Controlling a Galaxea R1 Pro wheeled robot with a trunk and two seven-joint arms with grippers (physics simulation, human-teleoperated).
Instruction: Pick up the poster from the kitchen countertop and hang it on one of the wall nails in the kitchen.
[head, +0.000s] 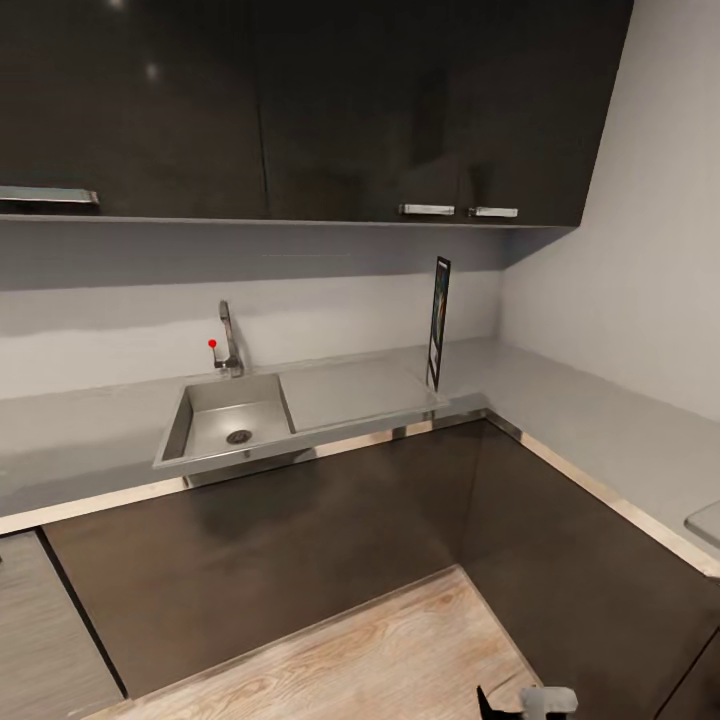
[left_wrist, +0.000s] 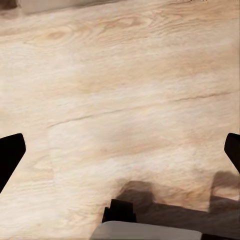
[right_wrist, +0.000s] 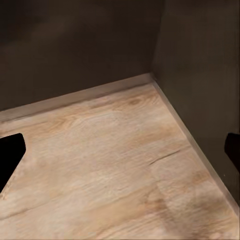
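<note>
The poster (head: 438, 322) stands upright and edge-on on the grey kitchen countertop (head: 600, 425), near the inner corner, just right of the steel drainer (head: 355, 392). Its black frame and a sliver of colourful artwork show. The wall nails are out of view. My left gripper (left_wrist: 121, 152) is open, its dark fingertips (left_wrist: 10, 155) spread wide over bare wooden floor. My right gripper (right_wrist: 121, 150) is open too, low over the floor by the corner of the dark base cabinets (right_wrist: 75, 45). Both grippers hold nothing and are far below the counter.
A sink (head: 232, 420) with a tap (head: 229, 340) sits left of the drainer. Glossy black upper cabinets (head: 300, 100) hang above. Dark base cabinets (head: 300, 540) form an L around the wooden floor (head: 400, 650). Plain grey wall (head: 640, 250) rises on the right.
</note>
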